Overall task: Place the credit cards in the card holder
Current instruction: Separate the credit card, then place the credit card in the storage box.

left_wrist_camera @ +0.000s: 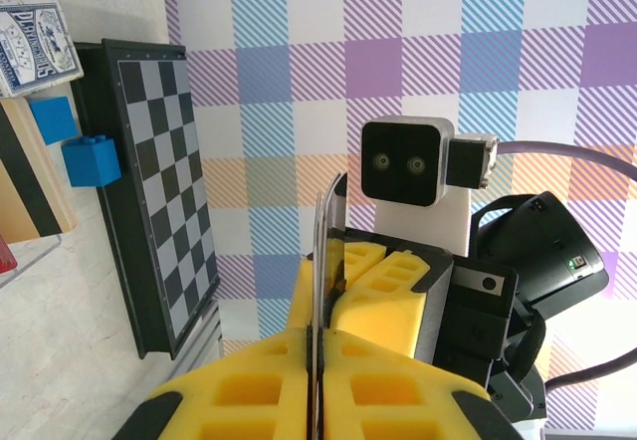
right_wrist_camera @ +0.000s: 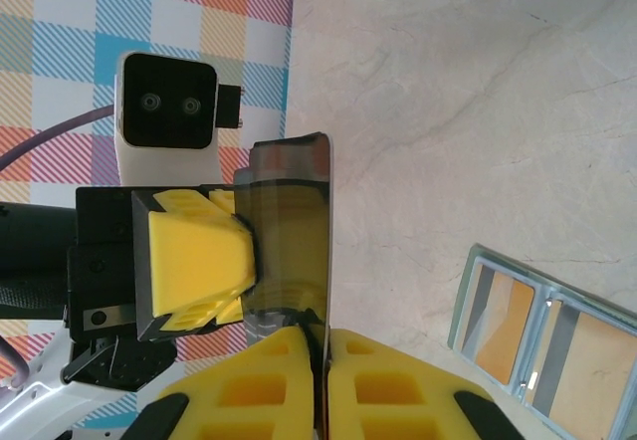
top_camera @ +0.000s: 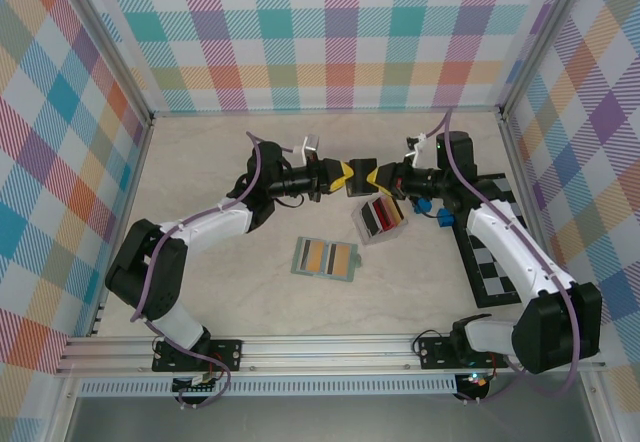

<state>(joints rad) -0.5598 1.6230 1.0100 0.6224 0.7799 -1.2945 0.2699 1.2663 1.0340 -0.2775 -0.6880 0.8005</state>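
**Top view:** left gripper (top_camera: 347,175) and right gripper (top_camera: 367,177) meet nose to nose mid-table, off the surface. The dark credit card (top_camera: 357,177) is pinched between them. The card holder (top_camera: 298,259) lies open nearer the bases, with orange cards in its windows. Red credit cards stand with others in a clear box behind and right of it. Risk: nothing pins the holder, so pushing a card in could slide it.

**Left wrist:** left gripper (left_wrist_camera: 320,355) has its fingers together, clamped on the card's lower edge, card seen edge-on. The right gripper's yellow pads (left_wrist_camera: 393,271) pinch the same card farther up. Risk: both are clamped at once, so a pull or twist by either arm could bend the thin plastic or yank it free.

**Right wrist:** right gripper (right_wrist_camera: 320,375) has its jaws closed on the card edge, with the left's pad on the card face. The holder (right_wrist_camera: 464,301) lies on the table beyond. Risk: the bite is shallow, so once one side lets go the card may pivot or drop and land off the holder.
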